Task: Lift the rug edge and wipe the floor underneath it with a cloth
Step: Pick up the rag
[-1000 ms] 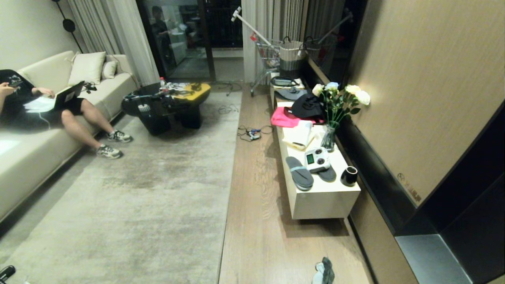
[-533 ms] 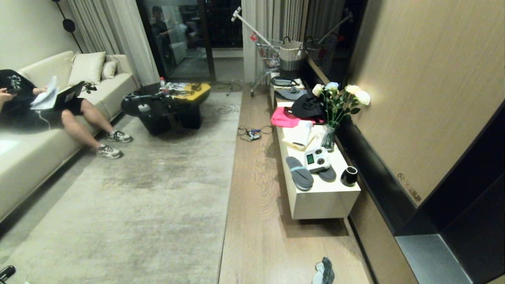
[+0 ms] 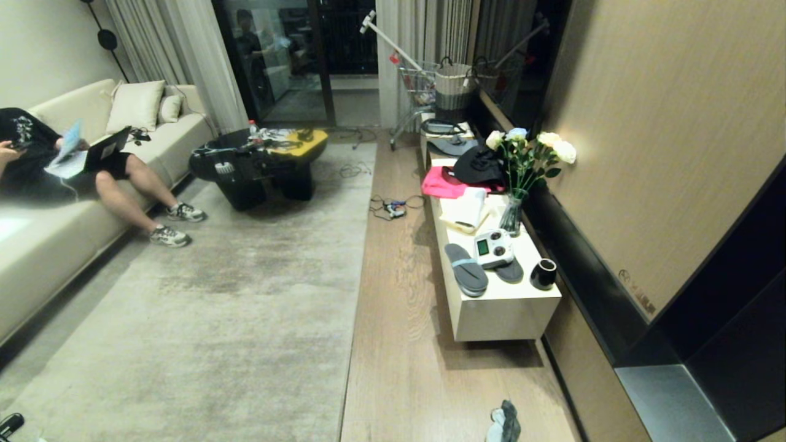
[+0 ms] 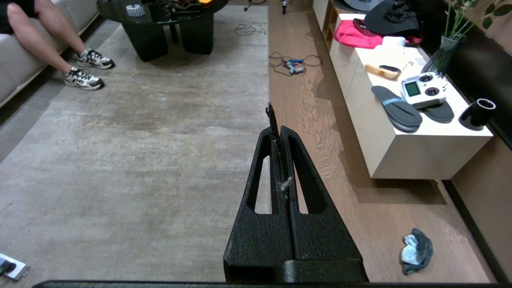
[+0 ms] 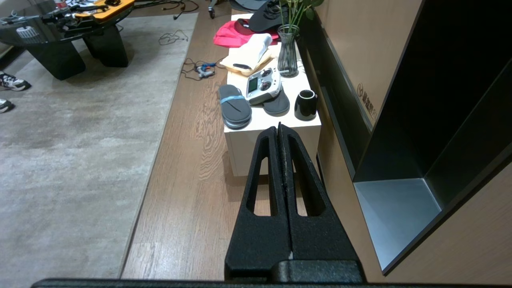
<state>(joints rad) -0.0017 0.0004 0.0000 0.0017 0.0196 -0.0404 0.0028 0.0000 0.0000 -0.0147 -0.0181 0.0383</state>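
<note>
only the seated person's [image 3: 37, 156] papers shift; both the left gripper [image 4: 276, 120] and right gripper [image 5: 280, 132] hang closed, empty; best fetch the cloth [image 3: 505, 422] lying on the floor [image 3: 399, 344] by the rug edge [image 3: 355, 307] first

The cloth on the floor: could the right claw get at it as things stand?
Probably yes. The cloth lies alone on bare floor, beside the rug edge with nothing over it; the shut right claw would have to open and descend.

Rug [image 3: 233, 307] and cloth [image 3: 505, 423] on floor [image 3: 399, 344]
</note>
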